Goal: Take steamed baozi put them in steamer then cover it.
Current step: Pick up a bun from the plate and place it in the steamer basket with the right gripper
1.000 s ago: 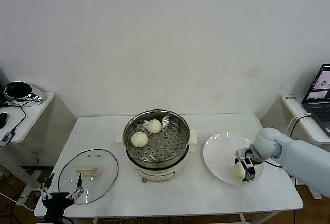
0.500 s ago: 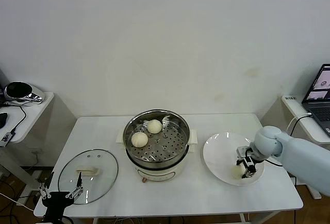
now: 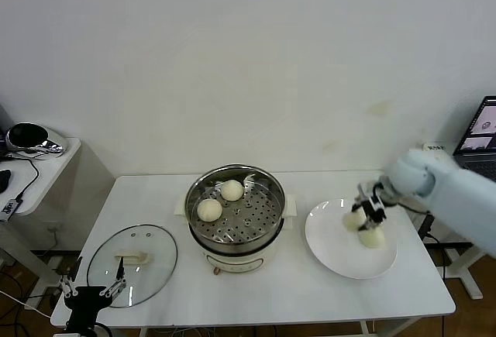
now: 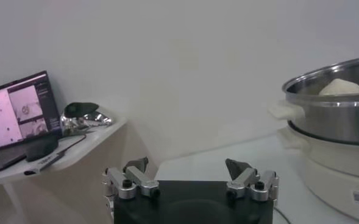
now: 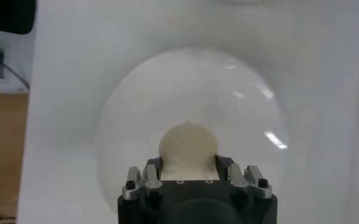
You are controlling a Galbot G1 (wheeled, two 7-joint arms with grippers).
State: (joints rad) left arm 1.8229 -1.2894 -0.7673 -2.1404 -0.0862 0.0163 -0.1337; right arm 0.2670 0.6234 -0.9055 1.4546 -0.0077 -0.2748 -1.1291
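Lifted smooth cream-white baozi (image 3: 354,219) above plate (image 3: 333,253)

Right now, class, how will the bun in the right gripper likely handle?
Probably soft: the baozi sits pinched in the right gripper, so squeezing may dent it. Round and smooth, it could roll if dropped on the plate.

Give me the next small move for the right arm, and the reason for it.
Probably carry the held baozi leftward to the steamer. The right gripper is closed on it, lifted above the plate, where one more bun lies. Two buns already sit in the steamer, with bare tray beside them.
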